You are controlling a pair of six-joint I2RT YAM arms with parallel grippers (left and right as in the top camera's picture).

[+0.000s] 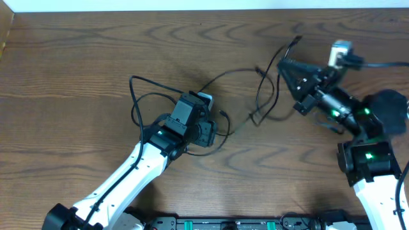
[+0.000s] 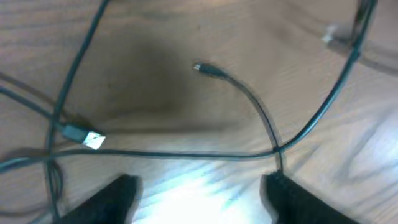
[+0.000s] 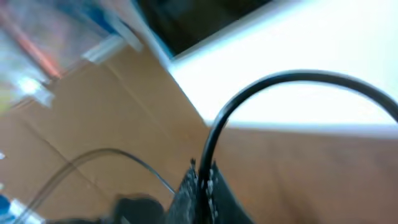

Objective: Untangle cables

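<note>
Thin black cables (image 1: 259, 96) lie in loose, crossing loops across the middle of the wooden table (image 1: 77, 57). My left gripper (image 2: 202, 196) hovers low over them, open, with nothing between its fingers (image 2: 121, 193). Under it a black cable (image 2: 186, 154) runs across, with a USB plug (image 2: 84, 137) to the left and a small plug end (image 2: 205, 68) further ahead. My right gripper (image 1: 283, 62) is at the back right, shut on a black cable (image 3: 292, 78) that arcs up out of its fingertips (image 3: 202, 174). That cable's end (image 1: 296, 41) sticks up behind the gripper.
The left arm (image 1: 137, 169) reaches in from the bottom left, the right arm (image 1: 367, 153) from the bottom right. A thicker black robot cable (image 1: 383, 64) runs off the right edge. A cardboard box (image 3: 81, 124) shows beyond the table in the right wrist view.
</note>
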